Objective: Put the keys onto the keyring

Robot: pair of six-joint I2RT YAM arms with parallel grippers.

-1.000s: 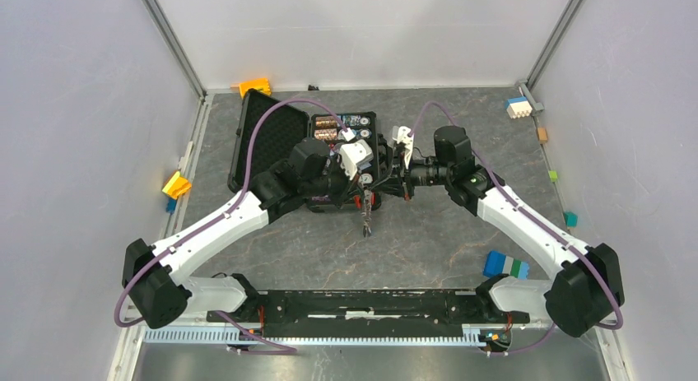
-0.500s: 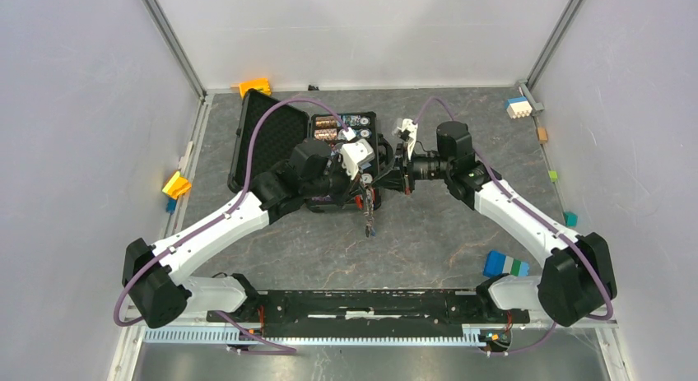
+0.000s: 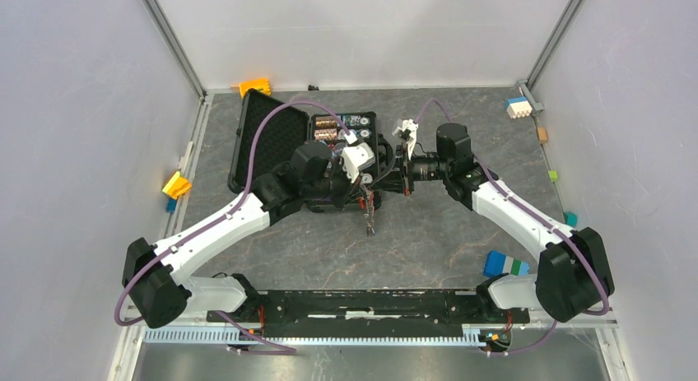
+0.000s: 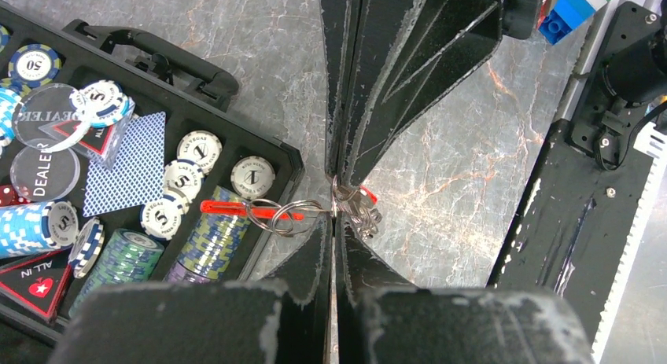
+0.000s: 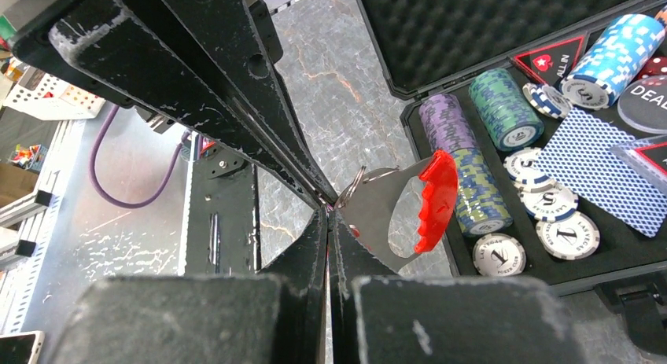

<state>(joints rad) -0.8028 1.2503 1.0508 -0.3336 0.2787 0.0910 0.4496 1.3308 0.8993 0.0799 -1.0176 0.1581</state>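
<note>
The left pincer, two scuffed matte-black wedge fingers pressed together, is clamped on the keyring. Its thin silvery wire loops stick out to one side, with the long, narrow red tag beyond them. Tip to tip against it, the right pincer is likewise closed, gripping the red key: a flat, dull silvery blade with a glossy, scallop-edged red head, its inner end hidden between the fingers. On the other side of the left fingers sits a small silvery clump, too tangled to count or to tell colours. From above, both sets of tips are seen between the wrists. Everything is held in the air by the near edge of one open black case with egg-crate foam in the lid. The case holds stacks of ridged chips, several loose white chips and one blue cross-hatched deck. It lies on the grey marbled tabletop.
</note>
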